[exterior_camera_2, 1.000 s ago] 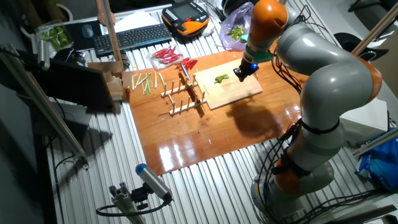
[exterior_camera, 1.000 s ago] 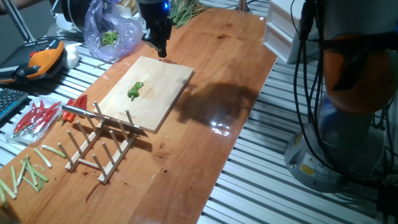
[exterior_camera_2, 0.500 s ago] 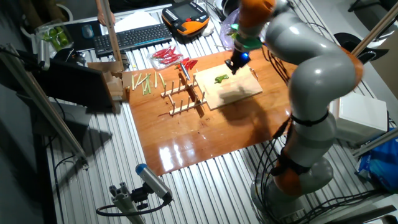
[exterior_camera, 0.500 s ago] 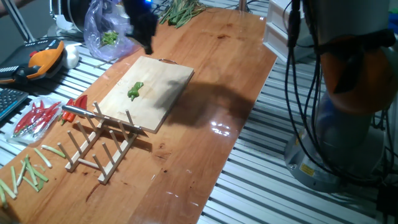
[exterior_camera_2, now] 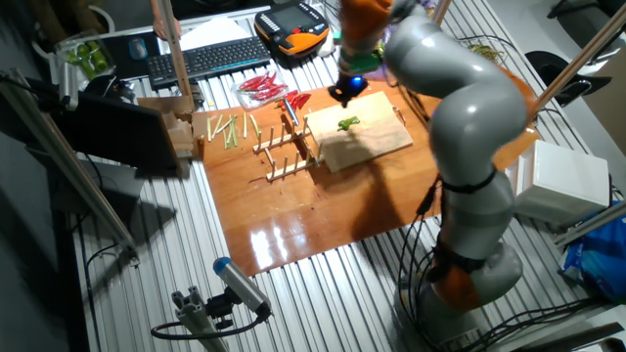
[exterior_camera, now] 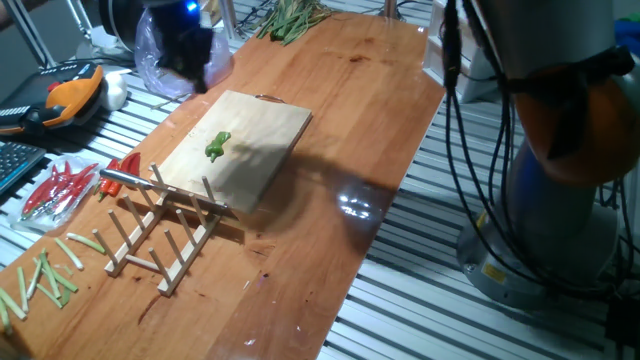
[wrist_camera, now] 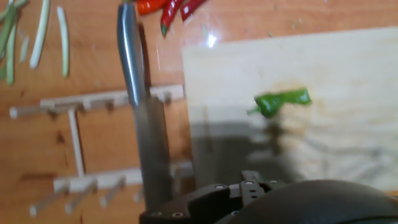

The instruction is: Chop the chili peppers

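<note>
One small bright green chili pepper (exterior_camera: 217, 146) lies whole on the pale wooden cutting board (exterior_camera: 260, 150). It also shows in the other fixed view (exterior_camera_2: 348, 123) and in the hand view (wrist_camera: 280, 101). My gripper (exterior_camera: 190, 62) hangs blurred above the board's far left corner, apart from the chili; the other fixed view puts the gripper (exterior_camera_2: 343, 92) just beyond the board (exterior_camera_2: 377, 142). Nothing shows between its fingers. In the hand view only the dark hand housing fills the bottom edge, so the jaws' state is unclear.
A knife (wrist_camera: 140, 106) rests across the wooden peg rack (exterior_camera: 165, 230) left of the board. Red chilies (exterior_camera: 55, 188), pale green stalk sticks (exterior_camera: 45, 275), a plastic bag (exterior_camera: 160, 70), an orange pendant (exterior_camera: 65, 95) and a keyboard (exterior_camera_2: 205, 59) surround them.
The gripper has swung left from above the board's far corner to over the bag side. The chili, board and knife have not moved.
</note>
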{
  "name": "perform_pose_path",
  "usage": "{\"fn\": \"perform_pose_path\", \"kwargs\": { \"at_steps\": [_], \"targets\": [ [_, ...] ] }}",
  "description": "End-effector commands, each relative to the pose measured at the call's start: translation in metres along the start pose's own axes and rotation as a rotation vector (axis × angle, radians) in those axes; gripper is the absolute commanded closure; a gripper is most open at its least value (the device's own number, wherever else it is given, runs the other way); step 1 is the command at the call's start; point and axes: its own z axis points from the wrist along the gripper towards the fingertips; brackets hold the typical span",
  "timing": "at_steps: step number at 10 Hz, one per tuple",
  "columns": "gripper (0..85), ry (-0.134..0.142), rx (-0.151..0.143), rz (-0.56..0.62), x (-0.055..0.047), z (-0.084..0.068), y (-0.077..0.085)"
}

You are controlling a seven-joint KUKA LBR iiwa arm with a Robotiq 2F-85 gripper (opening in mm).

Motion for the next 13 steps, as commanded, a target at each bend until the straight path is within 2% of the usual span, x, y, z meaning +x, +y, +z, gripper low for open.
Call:
{"fn": "perform_pose_path", "kwargs": {
  "at_steps": [1,2,4,5,6,7,10,13],
  "targets": [
    [85.0,-0.010,0.023,-0.001,-0.023,0.008,0.061],
    [85.0,-0.008,0.025,-0.001,-0.026,0.016,0.071],
    [85.0,-0.014,0.066,-0.001,-0.029,0.035,0.085],
    [68.0,-0.008,0.069,0.000,-0.029,0.041,0.089],
    [68.0,0.000,0.077,-0.004,-0.029,0.045,0.091],
    [51.0,0.006,0.092,0.000,-0.027,0.047,0.094],
    [51.0,0.006,0.109,0.017,-0.019,0.060,0.107],
    [51.0,0.000,0.121,-0.015,-0.020,0.078,0.111]
  ]
}}
